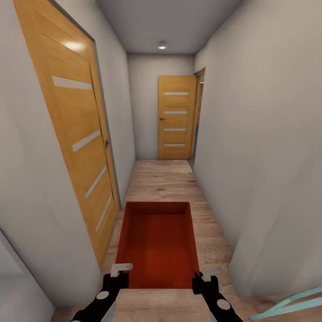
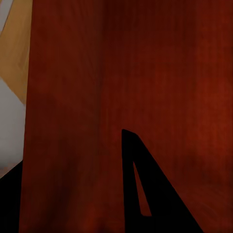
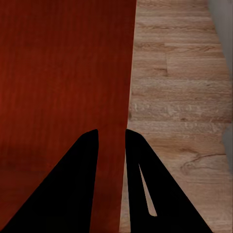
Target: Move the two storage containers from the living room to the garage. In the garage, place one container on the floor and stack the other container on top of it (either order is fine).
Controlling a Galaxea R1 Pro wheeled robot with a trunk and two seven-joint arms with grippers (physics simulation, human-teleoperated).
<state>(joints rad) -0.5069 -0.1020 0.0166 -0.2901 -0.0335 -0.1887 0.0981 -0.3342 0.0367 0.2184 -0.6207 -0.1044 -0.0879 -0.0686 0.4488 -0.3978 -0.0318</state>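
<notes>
Hallway stretch: one storage container (image 1: 157, 243) gripped by left pincer (image 1: 117, 272) and right pincer (image 1: 203, 275) closed on its walls, garage unreached.

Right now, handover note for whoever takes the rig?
Left end effector: shut on the storage container's left wall.
Right end effector: shut on its right wall, one finger inside, the other outside.
Container is carried open side up over the wood floor of a corridor, doors ahead.
Done: one container picked up.
Left: reach the garage, set it down, stack the second.
</notes>
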